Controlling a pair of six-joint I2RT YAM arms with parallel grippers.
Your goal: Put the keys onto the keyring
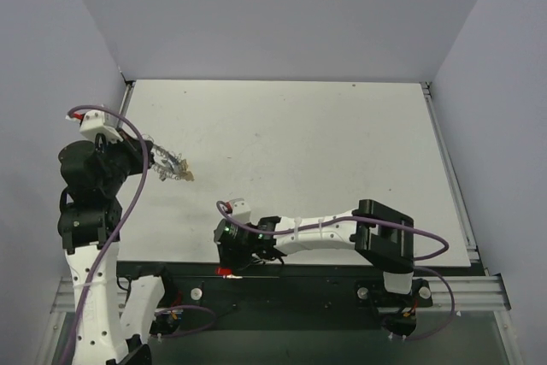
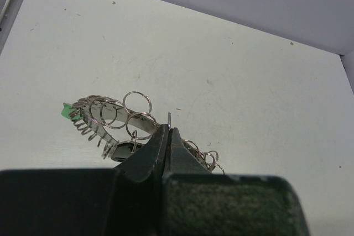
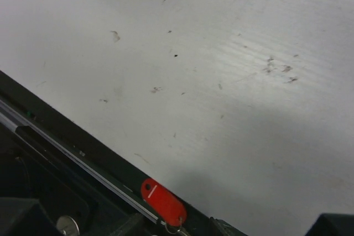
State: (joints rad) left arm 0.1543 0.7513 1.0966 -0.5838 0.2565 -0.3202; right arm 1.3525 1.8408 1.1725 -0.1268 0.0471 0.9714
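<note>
The left pincer (image 2: 168, 132) is clamped shut on the thin wire of the keyring (image 2: 110, 117) and appears to hold it off the desk (image 1: 325, 151), at the far-left part of the scene. The hoop runs rightward from the fingertips. Small split rings (image 2: 137, 103) hang along it, a green key (image 2: 67, 113) sits at its far-left end, and in the top view a gold tag (image 1: 185, 175) shows at its right tip.

The right pincer (image 1: 244, 256) hangs low over the near edge of the desk. In its wrist view the fingers show only at the bottom corners, far apart, so it looks spread open with nothing in it. A red key (image 3: 163, 201) lies just ahead of it on the dark rail (image 3: 83, 164) at the near edge, between the finger lines and untouched as far as can be seen.

The step in hand looks like fetching the red key while the left arm presents the ring. The next move calls for a small descent and a careful pinch on the red head, which lies flat against the rail, then a carry leftward and away to the hoop. The key and the keyring are well apart.
</note>
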